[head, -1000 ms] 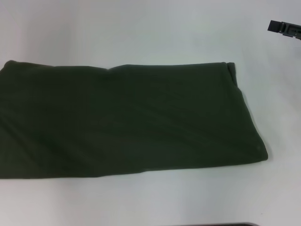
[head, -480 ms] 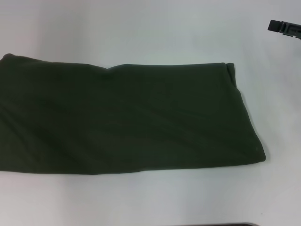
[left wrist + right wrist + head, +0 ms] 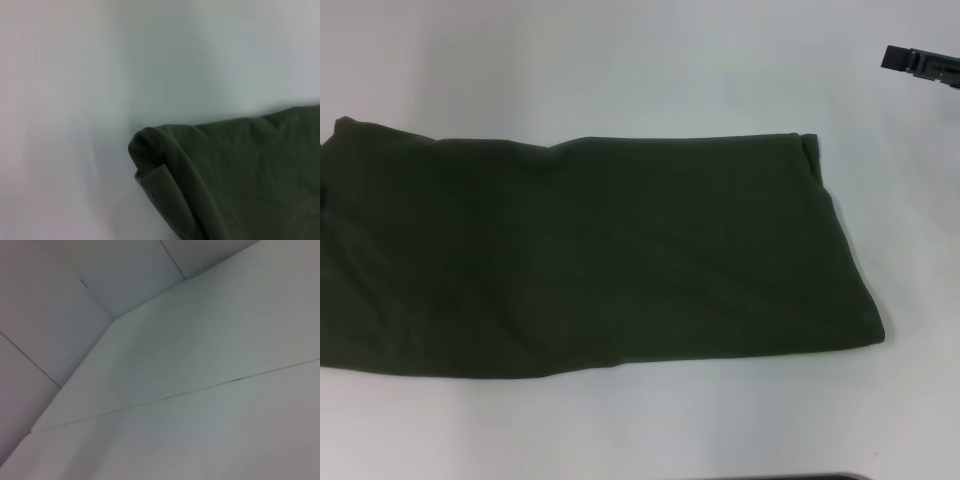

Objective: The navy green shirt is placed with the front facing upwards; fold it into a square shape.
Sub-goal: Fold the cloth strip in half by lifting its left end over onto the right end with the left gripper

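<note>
The navy green shirt [image 3: 590, 255] lies folded into a long band, plain side up, across the white table [image 3: 640, 70], running out of the head view's left edge. The left gripper is out of sight. The right gripper [image 3: 920, 63] hovers at the far right edge; whether its fingers are parted cannot be told.

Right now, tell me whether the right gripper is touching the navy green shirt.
Apart. The head view shows the right gripper far off at the edge, bare white table between it and the navy green shirt.

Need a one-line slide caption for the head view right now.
Green shirt folded into a long band across the white table, plain side up; right gripper off at the far right edge.
</note>
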Controlling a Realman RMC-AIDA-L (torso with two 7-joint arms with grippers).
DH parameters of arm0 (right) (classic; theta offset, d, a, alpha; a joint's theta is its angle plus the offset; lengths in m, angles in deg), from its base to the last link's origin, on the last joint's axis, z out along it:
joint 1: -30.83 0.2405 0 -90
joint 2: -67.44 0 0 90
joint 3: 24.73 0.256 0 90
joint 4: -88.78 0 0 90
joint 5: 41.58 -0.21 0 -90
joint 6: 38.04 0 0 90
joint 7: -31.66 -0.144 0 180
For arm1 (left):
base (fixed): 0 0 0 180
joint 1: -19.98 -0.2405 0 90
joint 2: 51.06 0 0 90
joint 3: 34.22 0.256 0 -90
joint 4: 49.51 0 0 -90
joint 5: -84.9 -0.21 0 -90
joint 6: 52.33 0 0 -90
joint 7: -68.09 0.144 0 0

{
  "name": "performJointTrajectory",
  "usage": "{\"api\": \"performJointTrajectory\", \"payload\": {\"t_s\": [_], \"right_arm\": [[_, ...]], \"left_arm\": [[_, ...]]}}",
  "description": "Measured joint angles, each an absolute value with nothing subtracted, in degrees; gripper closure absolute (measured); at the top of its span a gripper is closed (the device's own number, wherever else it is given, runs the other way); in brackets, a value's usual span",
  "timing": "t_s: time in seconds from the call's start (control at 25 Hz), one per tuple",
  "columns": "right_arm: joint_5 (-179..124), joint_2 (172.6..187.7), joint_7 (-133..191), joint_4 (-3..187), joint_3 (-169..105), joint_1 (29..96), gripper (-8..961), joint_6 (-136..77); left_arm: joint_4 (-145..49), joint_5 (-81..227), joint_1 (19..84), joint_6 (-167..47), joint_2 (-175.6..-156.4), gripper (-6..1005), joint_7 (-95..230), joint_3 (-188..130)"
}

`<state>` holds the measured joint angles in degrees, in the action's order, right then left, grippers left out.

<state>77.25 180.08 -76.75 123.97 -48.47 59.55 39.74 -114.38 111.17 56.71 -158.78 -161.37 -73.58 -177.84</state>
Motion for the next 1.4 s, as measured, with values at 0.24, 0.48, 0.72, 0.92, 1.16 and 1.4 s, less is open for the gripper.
{"api": "performJointTrajectory", "payload": {"t_s": [0.24, 0.48, 0.72, 0.92, 1.16, 1.4], "right_arm": [[77.3, 180.12, -76.6, 123.9, -48.5, 59.6, 38, 39.8], [77.3, 180.2, -76.5, 123.8, -48.5, 59.6, 38, 39.7], [77.3, 180.21, -76.5, 123.8, -48.6, 59.6, 38, 39.7], [77.3, 180.21, -76.3, 123.8, -48.6, 59.6, 38, 39.6], [77.3, 180.05, -76.1, 123.8, -48.6, 59.5, 38, 39.6], [77.2, 179.9, -76.2, 123.8, -48.6, 59.3, 38, 39.6]], "left_arm": [[-114.7, 111.2, 56.8, -159.2, -161.5, 963, -74.1, -177.8], [-115.8, 111.2, 57.5, -160.1, -162.25, 963, -74.2, -177.8], [-116.1, 111.8, 58.5, -160.7, -163.37, 963, -74.2, -177.9], [-116.5, 111.9, 60.2, -161.8, -164.65, 963, -74.0, -177.9], [-118.3, 114.7, 61.3, -164.1, -165.48, 962, -74.2, -177.8], [-120.5, 116.7, 61.6, -165.9, -165.85, 960, -74.2, -178.1]]}}
